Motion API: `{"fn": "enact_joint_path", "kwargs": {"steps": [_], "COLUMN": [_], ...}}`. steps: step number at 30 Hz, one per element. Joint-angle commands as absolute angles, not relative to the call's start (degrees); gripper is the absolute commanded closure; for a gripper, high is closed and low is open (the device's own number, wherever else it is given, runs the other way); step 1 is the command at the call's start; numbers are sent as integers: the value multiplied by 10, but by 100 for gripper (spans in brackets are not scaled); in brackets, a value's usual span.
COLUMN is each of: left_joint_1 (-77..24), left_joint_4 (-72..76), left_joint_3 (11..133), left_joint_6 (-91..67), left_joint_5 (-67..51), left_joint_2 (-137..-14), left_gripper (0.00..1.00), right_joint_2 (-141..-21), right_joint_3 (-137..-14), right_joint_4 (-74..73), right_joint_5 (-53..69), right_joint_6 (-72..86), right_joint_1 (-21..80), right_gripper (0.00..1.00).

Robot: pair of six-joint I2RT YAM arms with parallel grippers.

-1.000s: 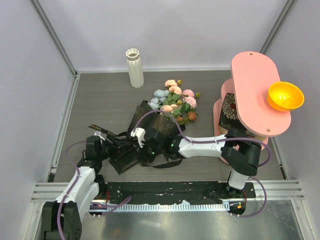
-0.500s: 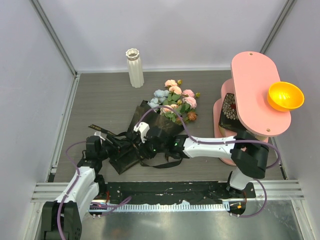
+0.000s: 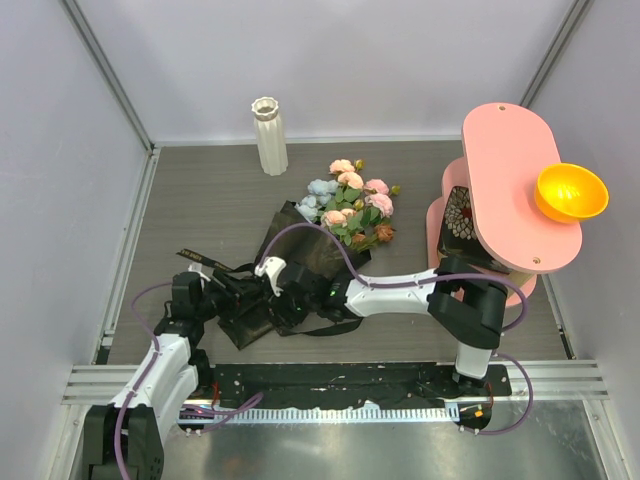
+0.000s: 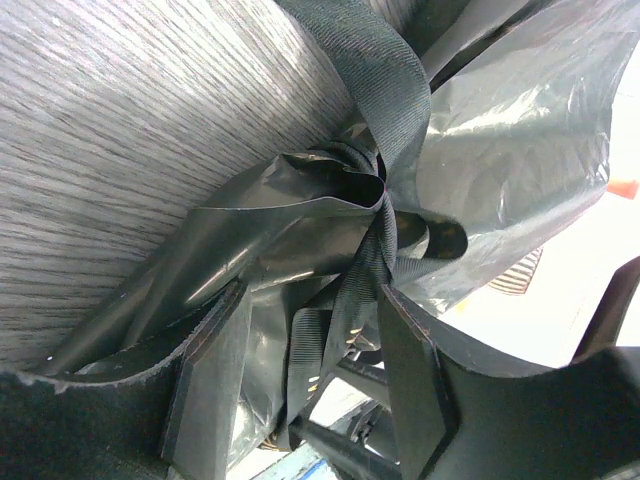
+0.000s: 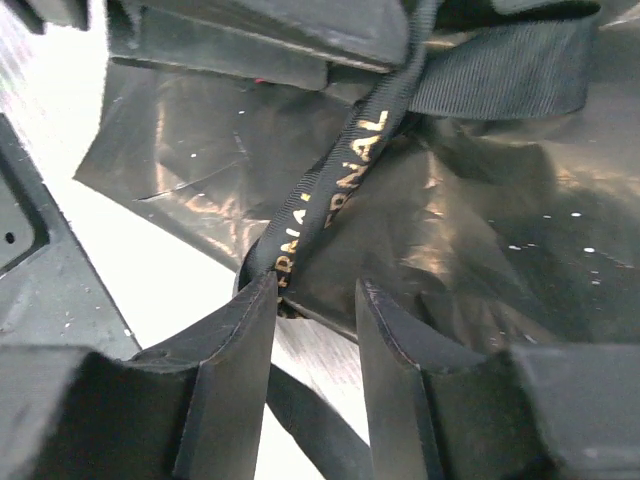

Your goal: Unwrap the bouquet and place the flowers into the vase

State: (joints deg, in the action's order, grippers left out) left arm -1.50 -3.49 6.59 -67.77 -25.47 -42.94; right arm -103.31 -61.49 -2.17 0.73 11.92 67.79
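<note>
Where your bouquet lies: one bouquet (image 3: 318, 238), on its side mid-surface, heads toward the far right corner, narrow end toward the near left corner, where both claws meet.
Flowers: one bunch of flowers (image 3: 352, 200) in pink, peach, pale blue and rust, spilling from the wide mouth of the wrap; the heads crowd too closely for you to count them.
Wrap: one black paper wrap (image 3: 300, 258), creased and glossy, around the stems.
Ribbon: one black ribbon (image 5: 345, 170) with gold lettering, running across the wrap and knotted at its narrow end.
Vase: one white ribbed vase (image 3: 268, 135), upright at the far edge, left of middle, well apart from the bouquet.
Left claw: your left claw (image 4: 315, 300) stands about half apart, with crumpled wrap and ribbon filling the gap from finger to finger, so it has hold of the wrap's narrow end.
Right claw: your right claw (image 5: 315, 290) has its fingers parted with nothing clamped; the ribbon's lettered strand comes down to its tips, and more ribbon shows between the fingers.
Others: one pink stand (image 3: 510, 150) at the right edge, with one orange bowl (image 3: 571, 192) on top, at its right rim.
In the way: the right arm (image 3: 400, 290) stretches across the near part of the surface and covers the near side of the wrap from above.
</note>
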Motion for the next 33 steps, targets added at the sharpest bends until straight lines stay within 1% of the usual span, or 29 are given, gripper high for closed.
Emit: {"fn": "enact_joint_path", "kwargs": {"steps": [1,9,11,12,14,15,18,21,27,33], "left_joint_1": [-17,-17,-17,-17,-17,-18,-17,-17,-17,-17], "left_joint_4": [-38,-30,-30,-30,-30,-30,-30,-45,-44,-25], "left_joint_3": [65,66,66,66,64,63,62,64,67,74], "left_joint_6": [-679,-679,-679,-679,-679,-679,-678,-676,-668,-659], "left_joint_5": [-246,-247,-248,-248,-247,-245,-243,-224,-197,-207], "left_joint_2": [-429,-438,-438,-437,-437,-437,-439,-446,-478,-508], "left_gripper": [42,42,42,42,42,42,42,43,43,43], "right_joint_2": [-1030,-1038,-1045,-1045,-1042,-1040,-1023,-992,-915,-860], "right_joint_3": [-633,-627,-630,-634,-636,-635,-629,-623,-587,-571], "right_joint_4": [0,44,40,37,29,27,24,5,-16,-38], "right_joint_5": [26,60,54,49,44,43,35,22,17,3], "right_joint_6": [120,142,143,143,142,139,140,146,154,156], "right_joint_1": [694,696,696,696,697,697,697,699,700,700], "right_gripper": [56,56,65,74,79,84,96,99,99,99]}}
